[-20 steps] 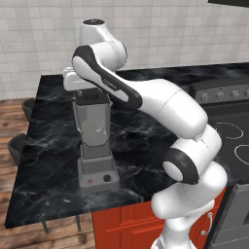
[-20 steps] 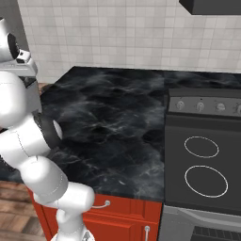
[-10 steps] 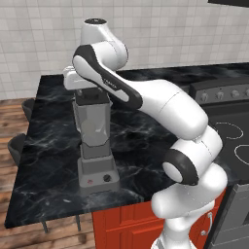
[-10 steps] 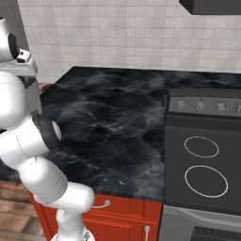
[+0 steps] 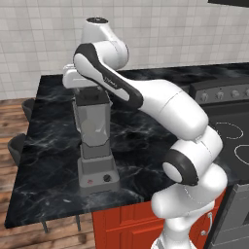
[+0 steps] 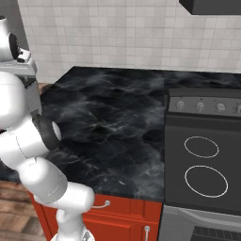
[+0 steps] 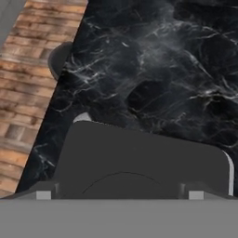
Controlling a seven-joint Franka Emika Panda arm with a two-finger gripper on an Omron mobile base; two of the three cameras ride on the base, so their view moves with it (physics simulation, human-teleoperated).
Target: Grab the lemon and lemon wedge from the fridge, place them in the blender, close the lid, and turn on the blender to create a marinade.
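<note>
Claw (image 5: 92, 91) right above lid (image 7: 139, 162), jaws spread wide, gripping nothing. Lid seated on blender (image 5: 95, 141). Blender upright on black marble counter (image 5: 53, 165).

Even, soft light all round, no glare. The arm (image 5: 160, 104) drops a faint shadow on the dark counter (image 5: 141, 141) beside the blender (image 5: 95, 141). Renders look slightly soft; the hand view is blurriest near its bottom.
</note>
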